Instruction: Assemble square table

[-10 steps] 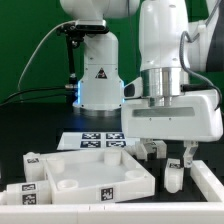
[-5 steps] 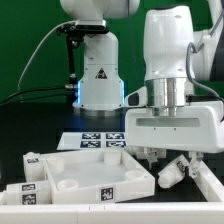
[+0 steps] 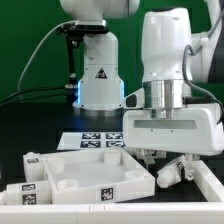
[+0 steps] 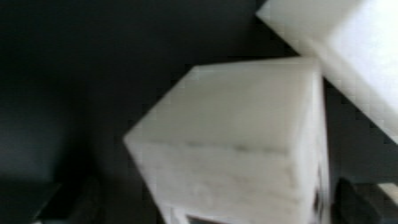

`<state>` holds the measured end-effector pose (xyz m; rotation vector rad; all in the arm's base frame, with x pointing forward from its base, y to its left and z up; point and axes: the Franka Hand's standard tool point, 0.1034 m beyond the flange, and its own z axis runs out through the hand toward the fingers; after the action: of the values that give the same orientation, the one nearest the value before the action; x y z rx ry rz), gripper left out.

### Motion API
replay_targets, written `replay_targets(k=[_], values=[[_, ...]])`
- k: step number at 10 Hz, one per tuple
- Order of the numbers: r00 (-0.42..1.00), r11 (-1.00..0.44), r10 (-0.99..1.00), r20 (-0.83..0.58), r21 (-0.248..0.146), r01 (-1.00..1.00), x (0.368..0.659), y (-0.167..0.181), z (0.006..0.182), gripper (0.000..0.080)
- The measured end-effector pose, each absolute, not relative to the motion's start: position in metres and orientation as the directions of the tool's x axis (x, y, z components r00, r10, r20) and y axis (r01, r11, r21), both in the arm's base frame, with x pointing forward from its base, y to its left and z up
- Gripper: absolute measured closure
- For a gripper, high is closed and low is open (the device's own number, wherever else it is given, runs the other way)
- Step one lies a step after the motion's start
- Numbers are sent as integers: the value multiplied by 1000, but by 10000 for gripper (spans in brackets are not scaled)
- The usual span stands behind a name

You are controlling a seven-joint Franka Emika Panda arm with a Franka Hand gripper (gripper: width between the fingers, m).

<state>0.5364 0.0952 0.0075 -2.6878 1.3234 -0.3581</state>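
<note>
The square table top (image 3: pixel 95 178), a white slab with a raised rim and round corner sockets, lies at the front left of the exterior view. My gripper (image 3: pixel 168 166) hangs just off its right corner and is still open around a white block leg (image 3: pixel 172 173), which rests tilted on the table surface. In the wrist view the leg (image 4: pixel 231 140) fills the middle between my dark fingers (image 4: pixel 377 200), and a corner of the white slab (image 4: pixel 347 40) shows beside it.
The marker board (image 3: pixel 92 142) lies flat behind the slab. More tag-marked white legs (image 3: pixel 28 162) sit at the slab's left side. The robot's white base (image 3: pixel 100 80) with cables stands at the back. A white fixture edge (image 3: pixel 208 180) is at the exterior view's right.
The leg between my fingers has gone from upright to tilted, and the hand has lowered slightly. The slab has not moved.
</note>
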Motion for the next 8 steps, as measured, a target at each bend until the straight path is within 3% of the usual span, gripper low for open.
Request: replay_targets(k=[2,3,4,6,8], values=[[589,-609,-793,156,-214,-763,536,95,7,415],[589,-609,-793,156,-214,-763,536,95,7,415],[589,-609,-793,156,-214,-763,536,95,7,519],[589,-606,-795,144,-216,-765,536,95,13,519],[582,-586,-808,91,-219,-780,525,92,40,519]])
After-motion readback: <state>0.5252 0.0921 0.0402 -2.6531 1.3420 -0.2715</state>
